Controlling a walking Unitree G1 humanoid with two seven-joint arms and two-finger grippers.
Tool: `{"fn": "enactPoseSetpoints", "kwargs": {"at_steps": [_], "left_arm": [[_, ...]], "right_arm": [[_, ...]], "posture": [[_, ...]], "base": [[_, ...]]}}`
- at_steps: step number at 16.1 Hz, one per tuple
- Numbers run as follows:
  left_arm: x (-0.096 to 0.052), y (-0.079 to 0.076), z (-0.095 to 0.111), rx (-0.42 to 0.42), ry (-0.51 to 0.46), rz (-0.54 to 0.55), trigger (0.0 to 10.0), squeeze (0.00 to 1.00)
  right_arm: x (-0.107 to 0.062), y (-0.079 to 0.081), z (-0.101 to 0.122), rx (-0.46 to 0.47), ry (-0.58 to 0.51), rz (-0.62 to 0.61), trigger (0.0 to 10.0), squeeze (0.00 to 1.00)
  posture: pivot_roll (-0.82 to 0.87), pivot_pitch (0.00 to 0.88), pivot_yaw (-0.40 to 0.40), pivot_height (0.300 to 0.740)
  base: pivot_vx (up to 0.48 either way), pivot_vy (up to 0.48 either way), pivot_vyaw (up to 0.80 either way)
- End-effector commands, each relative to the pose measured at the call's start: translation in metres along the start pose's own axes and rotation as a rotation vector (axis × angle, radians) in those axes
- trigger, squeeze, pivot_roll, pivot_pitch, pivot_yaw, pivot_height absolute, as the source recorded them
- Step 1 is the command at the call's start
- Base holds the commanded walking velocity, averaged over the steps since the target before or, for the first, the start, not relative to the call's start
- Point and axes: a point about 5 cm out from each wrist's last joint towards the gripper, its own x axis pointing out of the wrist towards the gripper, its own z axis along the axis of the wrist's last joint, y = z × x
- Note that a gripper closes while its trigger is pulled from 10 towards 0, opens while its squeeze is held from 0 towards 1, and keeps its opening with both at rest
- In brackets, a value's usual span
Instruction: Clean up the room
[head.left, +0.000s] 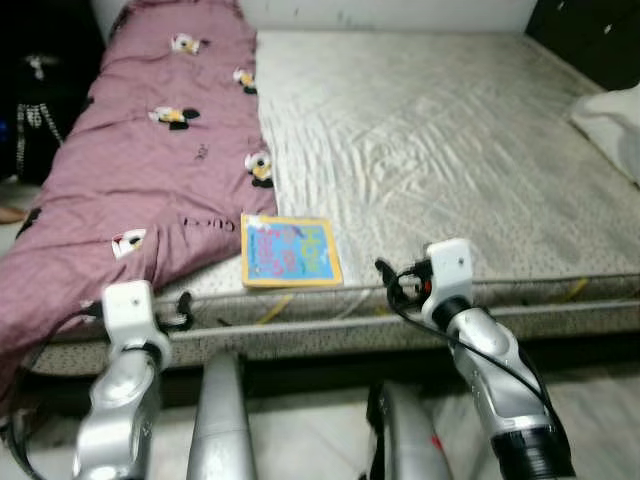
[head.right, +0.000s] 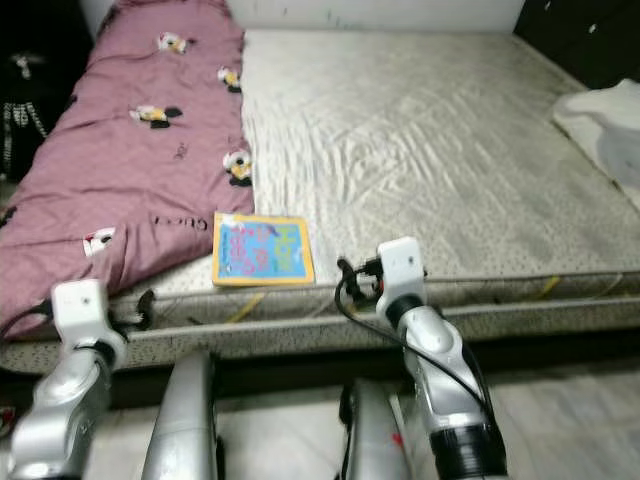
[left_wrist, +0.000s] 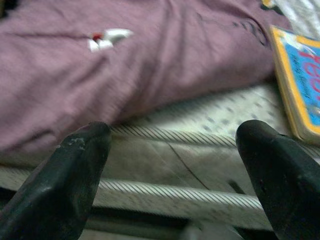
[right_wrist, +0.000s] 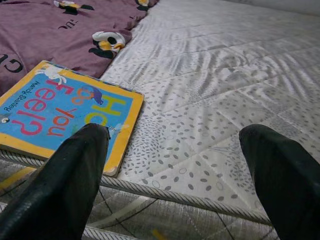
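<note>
Book (head.left: 290, 251) is the thing to pick up, I think. It lies flat at the near edge of the mattress (head.left: 450, 150), just beside the purple blanket (head.left: 140, 170). Both grippers hang in front of the bed edge with fingers spread wide and holding nothing: the right gripper (right_wrist: 175, 175) near the book's corner, the left gripper (left_wrist: 175, 170) by the blanket. Sliding one finger under the thin, stiff cover would work best. The mattress looks soft and bumpy.
</note>
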Motion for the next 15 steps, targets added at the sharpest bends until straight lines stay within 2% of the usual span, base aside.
{"fn": "enactPoseSetpoints", "kwargs": {"at_steps": [1,5,7,11,13,15], "left_arm": [[0.004,-0.003,0.009,0.001,-0.03,-0.013,10.0,0.0],[0.012,0.005,0.017,0.017,-0.05,0.016,10.0,0.0],[0.017,0.006,0.022,-0.003,-0.059,0.016,10.0,0.0],[0.037,0.003,0.032,-0.028,-0.065,-0.012,10.0,0.0],[0.05,-0.005,0.031,-0.047,-0.036,-0.038,10.0,0.0],[0.058,-0.016,0.033,-0.063,-0.03,-0.072,10.0,0.0]], "right_arm": [[0.002,-0.002,0.007,-0.016,-0.022,-0.003,10.0,0.0],[0.001,-0.003,0.008,-0.021,-0.02,-0.012,10.0,0.0],[-0.003,-0.008,0.007,-0.029,-0.016,-0.022,10.0,0.0],[-0.028,-0.022,-0.001,-0.058,0.02,-0.058,10.0,0.0],[-0.046,-0.029,-0.001,-0.063,0.024,-0.092,10.0,0.0],[-0.061,-0.032,-0.003,-0.066,0.04,-0.112,10.0,0.0]], "posture": [[-0.02,0.043,-0.059,0.554],[-0.04,0.065,-0.061,0.554],[-0.04,0.065,-0.061,0.554],[-0.1,0.092,-0.058,0.554],[-0.16,0.111,-0.052,0.554],[-0.2,0.129,-0.05,0.534]], "base": [[0.0,0.0,0.0],[0.0,0.0,0.0],[0.0,0.0,0.0],[0.0,0.0,0.0],[0.0,0.0,0.0],[0.0,0.0,0.0]]}}
